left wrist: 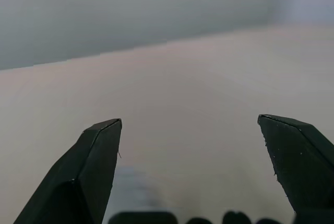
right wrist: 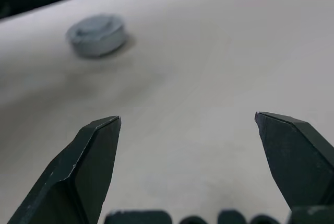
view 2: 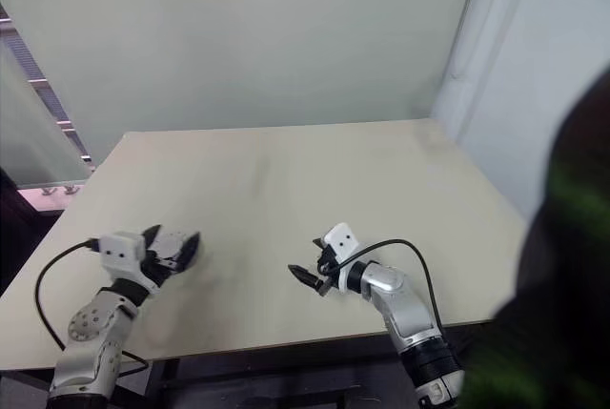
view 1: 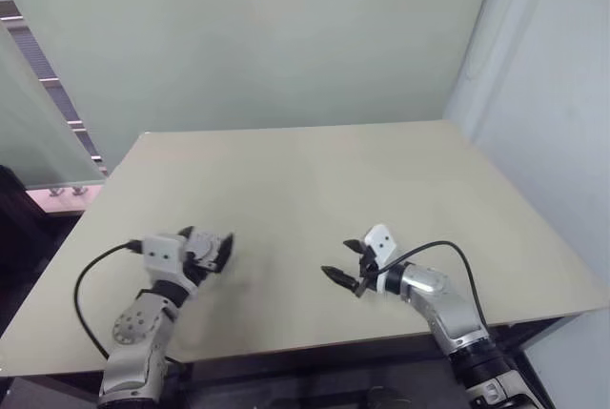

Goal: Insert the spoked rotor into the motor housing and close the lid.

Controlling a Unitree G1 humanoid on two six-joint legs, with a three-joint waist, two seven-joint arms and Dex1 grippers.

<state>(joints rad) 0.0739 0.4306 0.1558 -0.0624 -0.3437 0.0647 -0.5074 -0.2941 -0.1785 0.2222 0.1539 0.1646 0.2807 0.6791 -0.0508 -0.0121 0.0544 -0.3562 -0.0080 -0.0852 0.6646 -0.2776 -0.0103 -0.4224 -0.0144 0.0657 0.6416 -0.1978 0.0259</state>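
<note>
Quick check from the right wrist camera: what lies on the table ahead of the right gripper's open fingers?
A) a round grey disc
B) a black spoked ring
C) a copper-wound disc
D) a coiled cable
A: a round grey disc lies flat on the table, apart from the right gripper, whose fingers stand open.

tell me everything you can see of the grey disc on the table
The grey disc is a round, squat puck of dull grey, metal by its look, with a thick side wall and a slightly raised round centre on top. It lies flat on the pale table, near the edge, and casts a soft shadow beside it. In the right wrist view only the table touches it, and it lies well beyond the open end effector. Finer detail is too blurred to tell.
</note>
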